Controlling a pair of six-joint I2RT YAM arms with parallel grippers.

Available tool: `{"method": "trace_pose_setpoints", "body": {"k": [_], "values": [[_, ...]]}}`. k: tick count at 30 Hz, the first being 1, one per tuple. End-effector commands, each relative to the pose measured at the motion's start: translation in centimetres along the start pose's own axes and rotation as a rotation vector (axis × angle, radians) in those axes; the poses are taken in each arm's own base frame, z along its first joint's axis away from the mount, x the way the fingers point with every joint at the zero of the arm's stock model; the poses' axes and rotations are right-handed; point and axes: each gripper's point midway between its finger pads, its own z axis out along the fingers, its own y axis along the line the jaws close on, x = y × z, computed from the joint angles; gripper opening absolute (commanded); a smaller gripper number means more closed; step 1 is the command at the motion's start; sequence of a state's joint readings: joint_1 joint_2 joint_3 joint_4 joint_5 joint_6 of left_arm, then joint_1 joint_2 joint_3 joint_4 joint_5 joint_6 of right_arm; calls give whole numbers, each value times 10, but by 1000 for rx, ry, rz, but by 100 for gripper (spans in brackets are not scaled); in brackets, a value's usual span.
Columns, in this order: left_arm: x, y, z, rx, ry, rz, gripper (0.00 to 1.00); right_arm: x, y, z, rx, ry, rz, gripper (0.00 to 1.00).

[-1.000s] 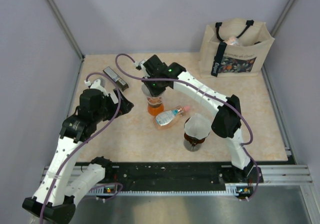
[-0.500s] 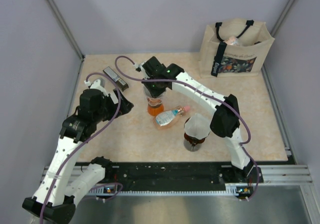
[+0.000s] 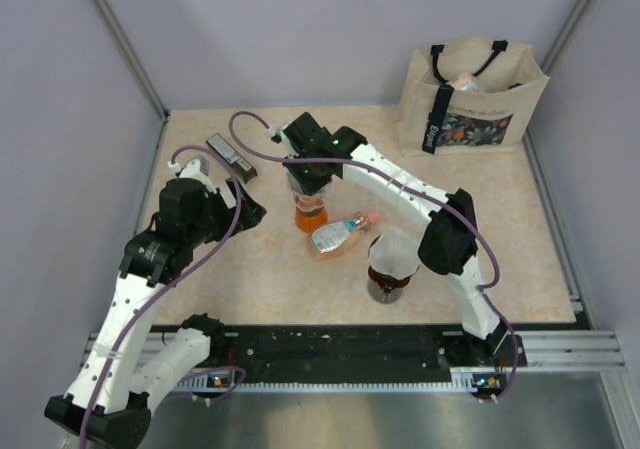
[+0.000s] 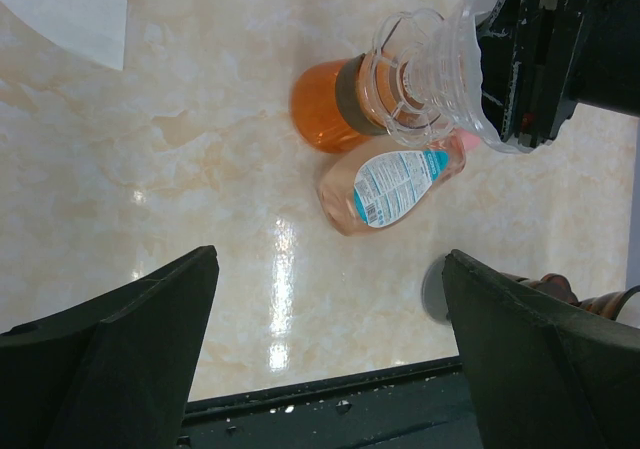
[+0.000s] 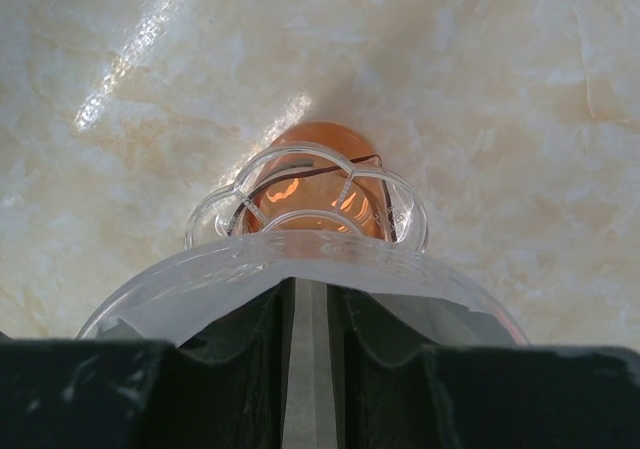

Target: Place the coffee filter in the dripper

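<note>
Your left gripper (image 4: 330, 259) hangs wide open and empty, with a flat white sheet (image 4: 60, 9) on the table beyond it. Your right gripper (image 5: 308, 299) is pinched on the clear dripper (image 5: 300, 254) atop the orange glass (image 3: 311, 212). The filter (image 3: 393, 249) is that white sheet, not yet in the dripper (image 3: 385, 281), so the step reads as not done: pick up the filter, then seat it in the dripper.

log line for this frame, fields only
right gripper: shut on clear dripper rim, over glass of orange liquid | left gripper: open, empty | coffee filter: flat on table, not in dripper | pink bottle: lying flat
</note>
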State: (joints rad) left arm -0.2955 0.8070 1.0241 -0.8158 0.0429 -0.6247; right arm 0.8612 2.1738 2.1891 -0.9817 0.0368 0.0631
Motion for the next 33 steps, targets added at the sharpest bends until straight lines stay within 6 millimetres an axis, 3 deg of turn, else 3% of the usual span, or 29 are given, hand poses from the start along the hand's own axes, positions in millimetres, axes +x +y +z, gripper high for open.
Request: {"method": "trace_pose_setpoints", "body": {"k": [1, 9, 13, 18, 28, 33], "values": [[-8, -2, -4, 12, -41, 13, 99, -5, -3, -1, 19, 0, 15, 22], [-7, -3, -5, 23, -41, 13, 99, -25, -2, -22, 15, -69, 23, 24], [-6, -3, -5, 23, -41, 13, 99, -32, -3, -30, 16, -93, 28, 18], [-6, -4, -6, 29, -42, 14, 99, -35, -3, -36, 21, -106, 27, 18], [-6, -4, -7, 33, -43, 14, 99, -42, -2, -47, 18, -137, 22, 27], [-6, -4, -8, 32, -46, 13, 99, -43, -1, -48, 24, -140, 21, 37]]}}
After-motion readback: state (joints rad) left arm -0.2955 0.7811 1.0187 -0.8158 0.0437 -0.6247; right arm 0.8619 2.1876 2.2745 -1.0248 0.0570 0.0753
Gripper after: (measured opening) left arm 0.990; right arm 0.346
